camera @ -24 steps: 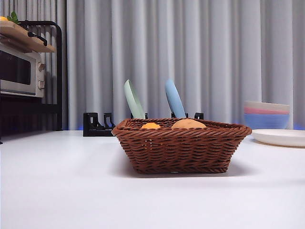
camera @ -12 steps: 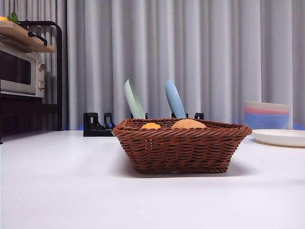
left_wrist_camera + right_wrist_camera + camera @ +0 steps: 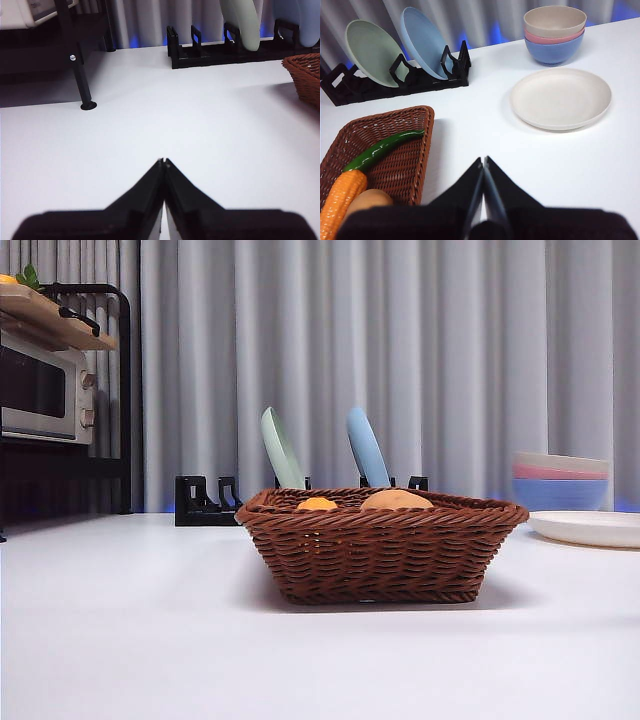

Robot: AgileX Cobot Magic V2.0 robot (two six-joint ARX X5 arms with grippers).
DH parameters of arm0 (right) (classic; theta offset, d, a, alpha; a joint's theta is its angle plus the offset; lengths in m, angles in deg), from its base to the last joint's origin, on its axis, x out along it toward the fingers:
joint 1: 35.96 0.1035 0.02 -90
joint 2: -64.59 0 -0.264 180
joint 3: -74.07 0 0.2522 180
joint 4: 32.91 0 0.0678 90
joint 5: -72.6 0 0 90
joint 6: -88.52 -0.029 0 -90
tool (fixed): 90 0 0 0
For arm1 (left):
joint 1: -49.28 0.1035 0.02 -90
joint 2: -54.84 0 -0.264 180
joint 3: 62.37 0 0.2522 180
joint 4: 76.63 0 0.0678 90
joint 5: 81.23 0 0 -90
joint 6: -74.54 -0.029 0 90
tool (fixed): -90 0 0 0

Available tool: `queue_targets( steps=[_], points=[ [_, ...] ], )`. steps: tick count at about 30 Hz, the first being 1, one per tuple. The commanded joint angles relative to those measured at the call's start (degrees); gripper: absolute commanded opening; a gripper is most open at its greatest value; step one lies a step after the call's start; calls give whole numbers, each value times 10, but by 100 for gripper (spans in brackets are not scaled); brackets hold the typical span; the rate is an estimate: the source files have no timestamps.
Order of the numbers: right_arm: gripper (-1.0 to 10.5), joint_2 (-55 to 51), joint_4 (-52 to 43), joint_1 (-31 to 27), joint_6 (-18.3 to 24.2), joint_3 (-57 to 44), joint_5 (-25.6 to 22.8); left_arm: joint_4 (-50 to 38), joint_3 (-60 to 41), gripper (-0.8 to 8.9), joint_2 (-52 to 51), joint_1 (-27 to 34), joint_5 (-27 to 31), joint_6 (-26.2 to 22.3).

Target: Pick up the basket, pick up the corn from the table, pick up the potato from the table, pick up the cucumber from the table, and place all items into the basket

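Note:
The dark-brown wicker basket (image 3: 380, 550) stands on the white table (image 3: 130, 640) in the front view. Its rim also shows in the right wrist view (image 3: 427, 120) and one corner in the left wrist view (image 3: 306, 75). Inside it lie the orange corn (image 3: 340, 197), the tan potato (image 3: 367, 200) and the dark-green cucumber (image 3: 380, 149). Only the tops of the corn (image 3: 317, 504) and the potato (image 3: 396, 500) show over the rim in the front view. My left gripper (image 3: 163, 161) is shut and empty over bare table. My right gripper (image 3: 483, 160) is shut and empty beside the basket.
A black dish rack (image 3: 205, 502) holding a green plate (image 3: 370, 50) and a blue plate (image 3: 422, 40) stands behind the basket. Stacked bowls (image 3: 554, 34) and a cream plate (image 3: 560, 97) are on the right. A microwave (image 3: 40, 390) on a black shelf stands at the left.

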Motion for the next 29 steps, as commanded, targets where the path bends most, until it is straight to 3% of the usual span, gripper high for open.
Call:
queue_targets(
  steps=[1, 16, 22, 25, 29],
  points=[
    [1, 0, -3, 0, -5, -2, -2, -2, -9, -3, -2, 2, 0, 3],
    [1, 0, 15, 0, -1, -2, -2, -2, -9, -3, -2, 2, 0, 3],
    [1, -23, -1, -22, 128, -12, 12, -2, -9, -3, -2, 2, 0, 3],
    [1, -54, -52, -73, 186, -45, 119, -2, -9, -3, -2, 2, 1, 3],
    [1, -102, -130, -152, 202, -112, 232, -2, -9, -3, -2, 2, 1, 3]
  ],
)
